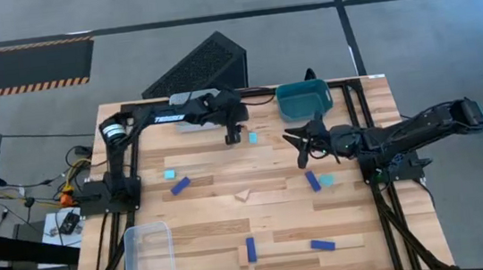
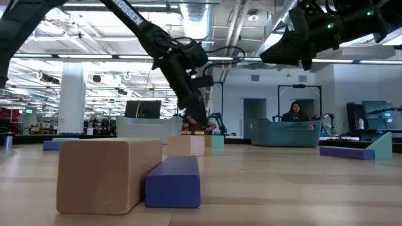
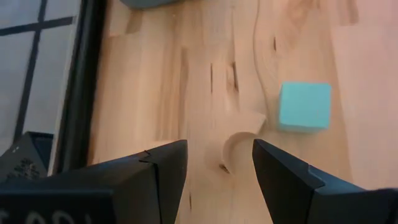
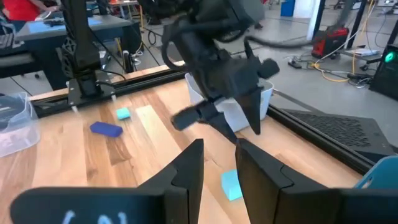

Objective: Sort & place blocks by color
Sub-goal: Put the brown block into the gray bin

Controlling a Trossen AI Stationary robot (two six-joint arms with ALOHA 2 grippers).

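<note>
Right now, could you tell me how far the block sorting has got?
Nothing looks sorted: I see no blocks in the clear bin, and blue bars, cyan cubes and tan pieces lie scattered on the table. In hand: the left gripper, fingers open, is over a curved tan piece beside a cyan cube. The right gripper holds nothing. All placing remains.

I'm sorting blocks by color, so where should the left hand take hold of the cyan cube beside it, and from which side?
From straight above, closing the left hand on two opposite flat sides of the cyan cube. It sits flat, top free; the tan arched piece lies close to one side, so the other pair of faces seems safer.
</note>
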